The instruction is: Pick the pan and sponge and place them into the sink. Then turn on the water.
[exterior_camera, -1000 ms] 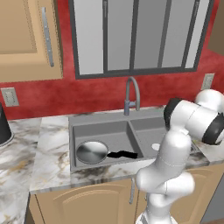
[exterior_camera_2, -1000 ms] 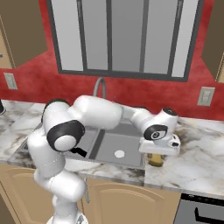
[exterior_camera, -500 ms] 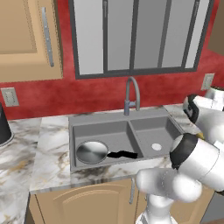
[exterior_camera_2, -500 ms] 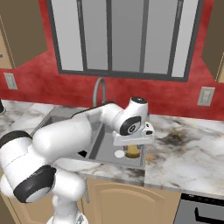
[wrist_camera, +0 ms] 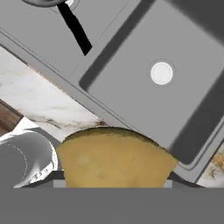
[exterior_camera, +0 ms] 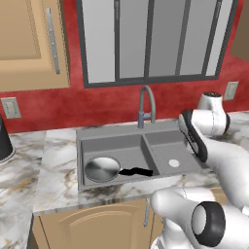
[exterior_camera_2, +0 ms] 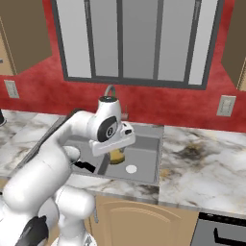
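Yellow-tan blocky sponge (wrist_camera: 114, 157) (gripper-held) (exterior_camera_2: 116, 154), shiny round pan (exterior_camera: 102, 168)

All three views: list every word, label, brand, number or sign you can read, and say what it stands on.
None: no readable text anywhere.
The sink, pan, sponge, faucet, wall outlets and cabinets bear no lettering.
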You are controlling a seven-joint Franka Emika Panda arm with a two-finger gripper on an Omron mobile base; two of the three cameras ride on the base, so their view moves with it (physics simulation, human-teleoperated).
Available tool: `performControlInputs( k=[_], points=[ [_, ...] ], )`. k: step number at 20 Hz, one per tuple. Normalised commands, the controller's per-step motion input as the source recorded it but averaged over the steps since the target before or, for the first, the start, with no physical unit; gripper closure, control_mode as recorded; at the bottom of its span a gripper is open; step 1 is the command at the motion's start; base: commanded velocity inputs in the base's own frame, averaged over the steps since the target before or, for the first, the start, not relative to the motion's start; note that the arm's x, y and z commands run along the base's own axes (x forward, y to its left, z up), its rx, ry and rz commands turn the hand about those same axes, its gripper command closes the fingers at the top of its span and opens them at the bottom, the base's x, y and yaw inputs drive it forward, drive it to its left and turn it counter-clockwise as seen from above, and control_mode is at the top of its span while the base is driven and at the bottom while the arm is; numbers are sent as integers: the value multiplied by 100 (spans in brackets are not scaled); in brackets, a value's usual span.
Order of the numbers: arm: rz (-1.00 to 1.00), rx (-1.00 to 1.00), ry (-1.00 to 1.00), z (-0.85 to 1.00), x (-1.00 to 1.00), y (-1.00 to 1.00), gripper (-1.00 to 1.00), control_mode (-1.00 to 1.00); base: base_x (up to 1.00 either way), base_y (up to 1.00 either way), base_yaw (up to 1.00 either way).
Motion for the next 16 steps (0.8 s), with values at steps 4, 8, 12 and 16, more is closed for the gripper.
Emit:
performControlInputs(
  k=[4,8,12,16],
  points=[
    [22,0,0,1,-46,100,100,-100,0,0,0],
    [19,0,0,0,-39,100,100,-100,0,0,0],
    [18,0,0,0,-3,100,100,-100,0,0,0],
    [20,-1,0,0,33,100,100,-100,0,0,0]
  ],
)
